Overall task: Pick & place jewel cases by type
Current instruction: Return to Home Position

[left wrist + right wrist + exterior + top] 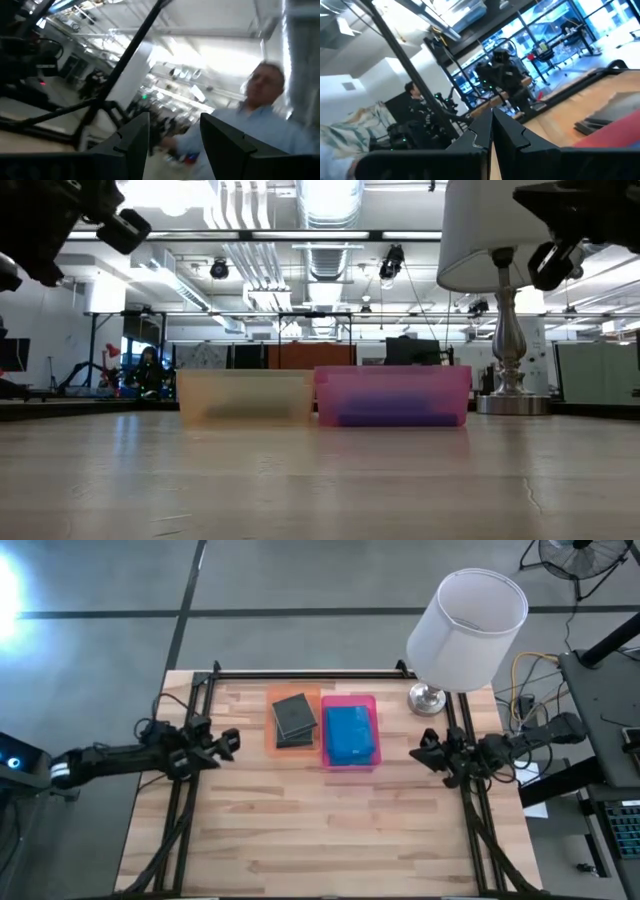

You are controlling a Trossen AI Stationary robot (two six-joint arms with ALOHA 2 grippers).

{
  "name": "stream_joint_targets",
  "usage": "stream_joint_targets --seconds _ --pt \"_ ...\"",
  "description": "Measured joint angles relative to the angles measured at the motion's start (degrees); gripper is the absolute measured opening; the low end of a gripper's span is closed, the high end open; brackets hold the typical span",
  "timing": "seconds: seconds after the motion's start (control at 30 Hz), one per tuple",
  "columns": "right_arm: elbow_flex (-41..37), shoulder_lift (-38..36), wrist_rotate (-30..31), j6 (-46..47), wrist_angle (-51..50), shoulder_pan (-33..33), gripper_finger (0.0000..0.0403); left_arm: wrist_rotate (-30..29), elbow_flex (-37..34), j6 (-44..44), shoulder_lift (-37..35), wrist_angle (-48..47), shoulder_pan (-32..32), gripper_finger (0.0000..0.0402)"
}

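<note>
Sorting looks done to me. The wooden tabletop (330, 830) is bare apart from the lamp (468, 615) at its far right corner and two bins side by side at the middle of the far edge. The pink bin (372, 700) holds the blue jewel cases (350, 735). The orange bin (268, 710), touching it on the left, holds the dark jewel cases (294, 718).

The left end effector (232, 744) hovers over the left edge with its fingers apart. The right end effector (420, 752) hangs over the right edge, fingers pressed together.

My worry: the right arm sits close to the lamp's base, so a wide swing home could clip it. The dark stack also looks twisted, so a bump might tip a case against the wall.

I can't count the cases per stack. The wrist views mostly show the room and a person (260, 130).
</note>
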Motion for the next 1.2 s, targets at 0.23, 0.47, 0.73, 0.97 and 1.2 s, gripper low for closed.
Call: stream_joint_targets --seconds 0.23,0.47,0.73,0.97,1.2 --pt "0.0 0.4 0.0 0.0 -0.9 0.0 0.0009 -0.6 0.0 -7.3 -0.1 -1.5 -0.4 0.0159" --pt "0.0 -0.9 0.1 0.0 -3.7 0.0 0.0009 -4.7 -0.9 -7.0 -10.2 -12.0 -10.5 0.0159" --pt "-0.1 -8.6 0.2 0.0 -29.1 -1.7 0.0009 -4.8 -1.0 -7.0 -20.4 -15.9 -11.9 0.0158" --pt "-0.2 -12.1 0.0 -0.2 -30.3 -1.7 0.0009 -4.8 -1.1 -6.8 -30.0 -15.4 -13.8 0.0158" --pt "-0.4 -13.9 0.0 -0.1 -30.6 -1.7 0.0009 -3.9 -1.1 -6.9 -29.9 -14.3 -15.7 0.0158"
